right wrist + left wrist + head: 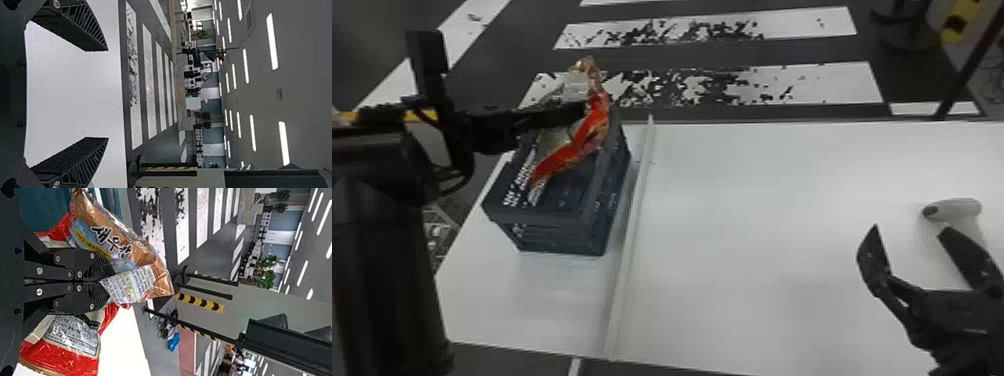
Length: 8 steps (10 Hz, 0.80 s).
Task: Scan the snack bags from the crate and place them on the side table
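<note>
Upper left: my left gripper (585,110) pinches brown snack bag (137,252) over crate (557,216) | Lower right: my right gripper (911,229) spread, probably for grasping scanner (958,209)

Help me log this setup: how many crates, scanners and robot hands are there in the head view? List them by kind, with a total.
Crates: 1, the dark crate
Scanners: 1, the white scanner
Robot hands: 2, the left hand and the right hand
Total: 4
</note>
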Tool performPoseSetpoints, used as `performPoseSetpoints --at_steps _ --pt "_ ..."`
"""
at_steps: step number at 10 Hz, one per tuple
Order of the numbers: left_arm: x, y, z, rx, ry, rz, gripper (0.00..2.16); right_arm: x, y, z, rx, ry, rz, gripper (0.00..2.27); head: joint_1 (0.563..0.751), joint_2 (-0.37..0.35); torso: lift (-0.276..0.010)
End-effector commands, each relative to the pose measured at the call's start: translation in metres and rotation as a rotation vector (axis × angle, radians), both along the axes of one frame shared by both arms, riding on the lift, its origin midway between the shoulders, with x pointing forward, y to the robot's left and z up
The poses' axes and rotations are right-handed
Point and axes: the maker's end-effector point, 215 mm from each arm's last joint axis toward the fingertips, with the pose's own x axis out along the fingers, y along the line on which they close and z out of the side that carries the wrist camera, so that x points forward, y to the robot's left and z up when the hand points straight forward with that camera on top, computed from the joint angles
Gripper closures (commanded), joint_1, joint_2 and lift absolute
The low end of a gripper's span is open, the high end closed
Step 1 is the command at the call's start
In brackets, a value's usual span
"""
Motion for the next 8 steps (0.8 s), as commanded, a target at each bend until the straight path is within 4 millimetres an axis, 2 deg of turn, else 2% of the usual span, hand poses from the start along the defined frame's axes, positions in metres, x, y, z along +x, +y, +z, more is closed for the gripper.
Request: performPoseSetpoints --at_steps 1,2,4,5,6,8 --pt "-0.015 -0.064 0.003 -0.029 0.023 -0.059 2.14 -0.001 0.000 0.000 0.001 0.001 0.000 0.06 0.695 0.099 -0.094" --pt "-0.022 -0.102 -0.001 -0.035 0.029 -0.096 2.14 -0.001 -0.001 0.001 -0.001 -0.002 -0.001 0.06 0.695 0.073 -0.094" --pt "-0.038 -0.175 -0.033 -0.041 0.092 -0.160 2.14 -0.003 -0.003 0.001 -0.001 -0.003 -0.006 0.06 0.695 -0.034 -0.094" --pt "-0.050 -0.216 -0.062 -0.049 0.151 -0.207 2.14 -0.004 -0.005 0.001 -0.002 -0.001 -0.012 0.06 0.695 -0.089 -0.094" --pt "-0.062 -0.247 -0.099 -0.002 0.210 -0.239 2.14 -0.004 -0.007 0.001 -0.003 -0.001 -0.019 0.06 0.695 -0.115 -0.094" --pt "-0.078 -0.297 -0.161 0.113 0.253 -0.299 2.14 -0.006 -0.009 0.001 -0.003 0.001 -0.024 0.06 0.695 -0.217 -0.094"
